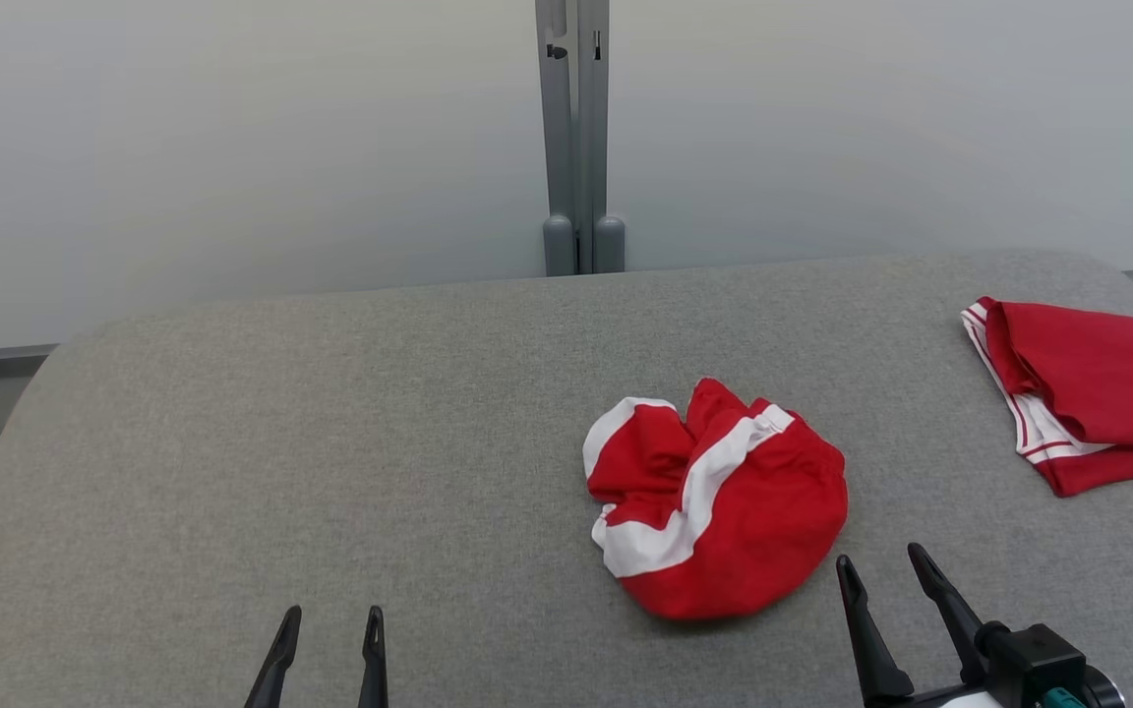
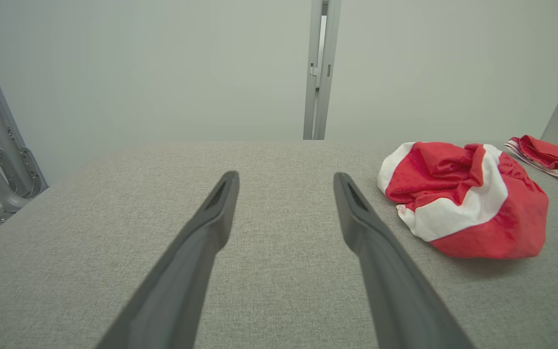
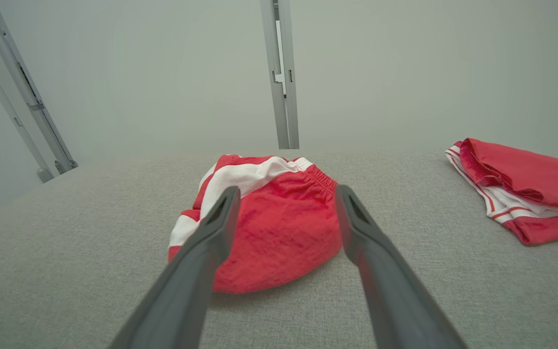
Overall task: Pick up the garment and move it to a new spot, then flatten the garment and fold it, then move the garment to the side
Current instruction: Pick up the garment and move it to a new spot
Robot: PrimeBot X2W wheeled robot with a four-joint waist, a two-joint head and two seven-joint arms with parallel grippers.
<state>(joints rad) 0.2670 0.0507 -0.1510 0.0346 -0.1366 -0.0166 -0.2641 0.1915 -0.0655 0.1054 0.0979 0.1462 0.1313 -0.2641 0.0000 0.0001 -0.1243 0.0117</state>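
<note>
A crumpled red garment (image 1: 719,501) with white bands lies in a heap on the grey table (image 1: 330,442), right of centre. The left wrist view has the garment (image 2: 463,198) off to the right, and the right wrist view has the garment (image 3: 269,228) straight ahead beyond the fingertips. My right gripper (image 1: 886,565) stands open just right of the heap, near the front edge, touching nothing. My left gripper (image 1: 330,619) is open over bare table, well left of the garment. Both hold nothing; left gripper (image 2: 286,182), right gripper (image 3: 284,194).
A second red garment with white stripes (image 1: 1088,393) lies folded at the table's far right edge; it is also in the right wrist view (image 3: 521,189). A grey upright post (image 1: 576,138) stands behind the table against a pale wall.
</note>
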